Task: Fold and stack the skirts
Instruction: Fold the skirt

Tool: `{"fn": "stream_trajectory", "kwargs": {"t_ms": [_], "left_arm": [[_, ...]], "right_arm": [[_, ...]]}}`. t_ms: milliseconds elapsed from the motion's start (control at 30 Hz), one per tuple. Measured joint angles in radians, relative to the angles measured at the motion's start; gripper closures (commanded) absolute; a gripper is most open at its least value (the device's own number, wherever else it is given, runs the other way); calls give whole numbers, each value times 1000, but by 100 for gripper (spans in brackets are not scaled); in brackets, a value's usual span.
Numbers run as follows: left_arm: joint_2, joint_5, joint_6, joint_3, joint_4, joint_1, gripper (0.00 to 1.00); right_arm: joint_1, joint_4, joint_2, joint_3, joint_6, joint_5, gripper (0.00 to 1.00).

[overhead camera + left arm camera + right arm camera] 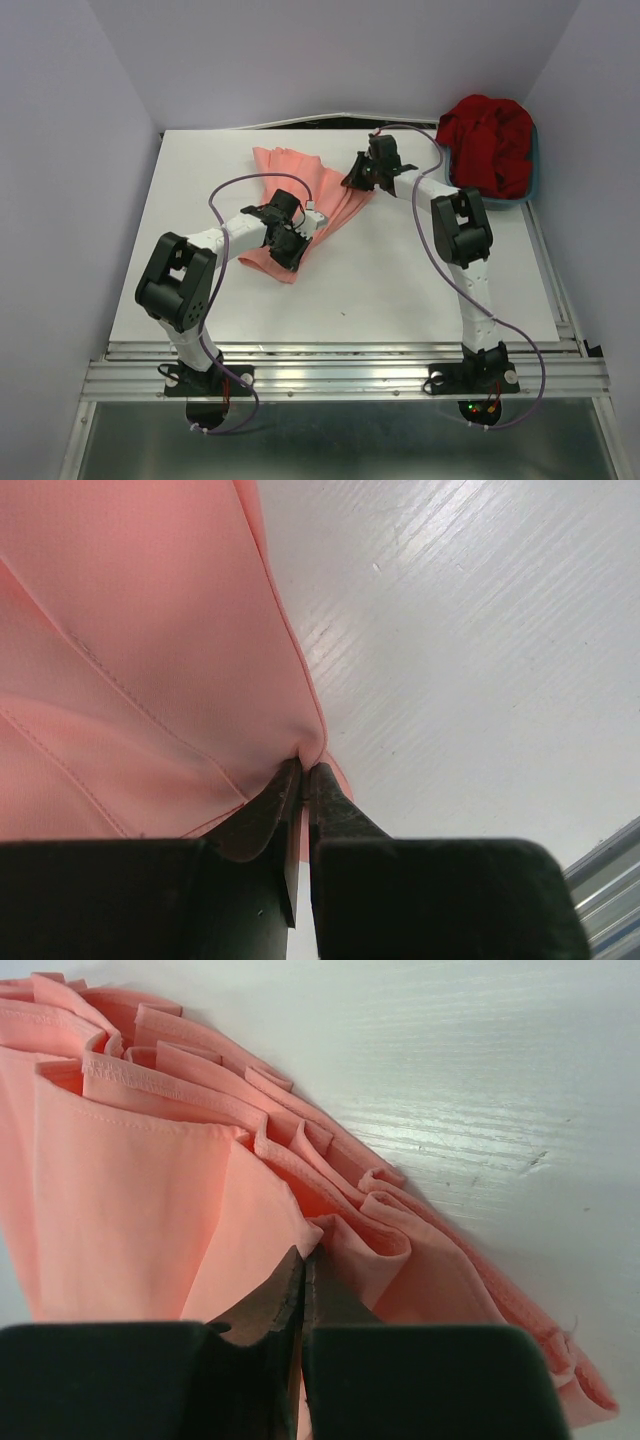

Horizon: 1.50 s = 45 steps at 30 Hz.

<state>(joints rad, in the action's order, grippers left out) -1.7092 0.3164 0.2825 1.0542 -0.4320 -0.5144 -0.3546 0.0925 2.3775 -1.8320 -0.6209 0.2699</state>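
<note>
A white bench (380,290) seen from above, with two black-and-white robot arms reaching in from its near edge. A salmon-pink skirt (280,170) lies spread toward the far middle of the bench, its pleats fanning from far left down toward the near side. The left tool (290,250) sits at the skirt's near end. In its wrist view the left tool (305,775) is nearly closed, pinching a thin edge of the pink skirt (150,660), with bare bench to the right. The right tool (365,180) meets the skirt's right side. Close up, the right tool (303,1260) is closed tight on a fold among the stacked pleats of the skirt (140,1180) — a sliver of pink shows between its fingers. At the far right corner a deep red skirt (490,140) is heaped in a teal basin (505,205), well apart from both tools.
</note>
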Motion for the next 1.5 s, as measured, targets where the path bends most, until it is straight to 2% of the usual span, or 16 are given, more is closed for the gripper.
{"fn": "stream_trajectory", "kwargs": {"t_ms": [167,367,533,733,1067,1233,1333,1367,1467,1500], "left_arm": [[0,-1,0,0,0,0,86],[-3,3,0,0,12,0,86],[-10,13,0,2,42,-1,86],[-10,14,0,2,42,-1,86],[-10,16,0,2,40,-1,85],[-8,34,11,2,43,-1,71],[26,72,29,2,19,-2,57],[54,85,33,2,-12,-2,44],[165,118,37,3,-61,-1,20],[243,124,31,5,-63,2,18]], "right_arm": [[7,9,-42,8,-3,-14,99],[34,29,-233,82,4,-42,99],[34,50,-307,109,20,-55,99],[42,74,-301,209,50,-138,99],[66,89,-172,211,80,-238,99],[66,104,-86,102,100,-233,99],[61,114,-52,46,136,-233,99],[61,116,-47,34,156,-241,99],[67,116,-27,0,216,-267,99],[72,116,-21,-9,236,-270,99]]}}
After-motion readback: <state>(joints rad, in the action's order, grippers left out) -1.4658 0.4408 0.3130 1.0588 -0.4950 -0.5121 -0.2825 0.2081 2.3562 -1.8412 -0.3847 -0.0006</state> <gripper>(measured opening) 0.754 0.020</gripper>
